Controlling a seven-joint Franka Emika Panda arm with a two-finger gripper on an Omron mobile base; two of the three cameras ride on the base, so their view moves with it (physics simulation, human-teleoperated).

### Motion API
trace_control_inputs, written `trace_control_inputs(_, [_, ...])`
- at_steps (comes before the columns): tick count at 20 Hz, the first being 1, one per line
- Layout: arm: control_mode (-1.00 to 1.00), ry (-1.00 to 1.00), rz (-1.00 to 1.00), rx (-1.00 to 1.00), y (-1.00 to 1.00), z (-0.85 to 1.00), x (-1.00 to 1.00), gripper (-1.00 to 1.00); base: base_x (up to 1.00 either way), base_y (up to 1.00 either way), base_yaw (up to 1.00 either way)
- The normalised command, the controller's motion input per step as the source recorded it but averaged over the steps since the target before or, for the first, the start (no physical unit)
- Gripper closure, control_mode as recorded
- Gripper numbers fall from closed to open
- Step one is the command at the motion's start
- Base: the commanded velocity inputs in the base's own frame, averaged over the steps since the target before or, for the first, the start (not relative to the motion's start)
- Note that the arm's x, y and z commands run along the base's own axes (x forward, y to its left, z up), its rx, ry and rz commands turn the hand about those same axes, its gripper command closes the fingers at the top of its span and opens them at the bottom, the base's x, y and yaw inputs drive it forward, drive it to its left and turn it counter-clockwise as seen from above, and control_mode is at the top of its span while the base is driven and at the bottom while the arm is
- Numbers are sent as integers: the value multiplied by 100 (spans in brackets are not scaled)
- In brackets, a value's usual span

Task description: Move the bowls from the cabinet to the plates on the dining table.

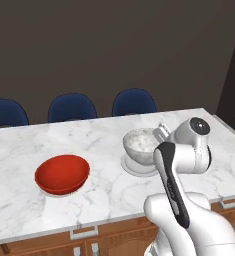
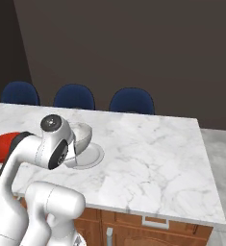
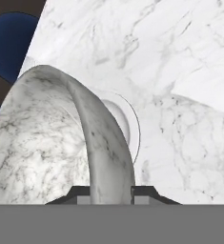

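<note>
While clamped on its rim, claw [image 3: 111,193] holds marbled bowl [image 3: 51,143] (tilted), over plate [image 3: 125,124].

No readable text, labels, brands, numbers or signs on any surface.

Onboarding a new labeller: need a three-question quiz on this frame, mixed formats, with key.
1. True or false: the red bowl sits on the dining table.
2. The tool is: A) open above the table, B) shut on the rim of the marbled bowl, C) shut on the red bowl.
3. Fill in: under the marbled bowl lies a pale ____.

Key: 1 true; 2 B; 3 plate.
</note>
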Motion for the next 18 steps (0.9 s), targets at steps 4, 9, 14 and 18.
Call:
trace_control_inputs(4, [-100,1,-2,0,0,-24,16,100,0,0,0])
trace_control_inputs(9, [-100,2,-2,0,0,-23,20,100,0,0,0])
trace_control_inputs(14, [-100,2,-2,0,0,-25,19,100,0,0,0])
trace_control_inputs(18, [-100,2,-1,0,0,-25,20,100,0,0,0])
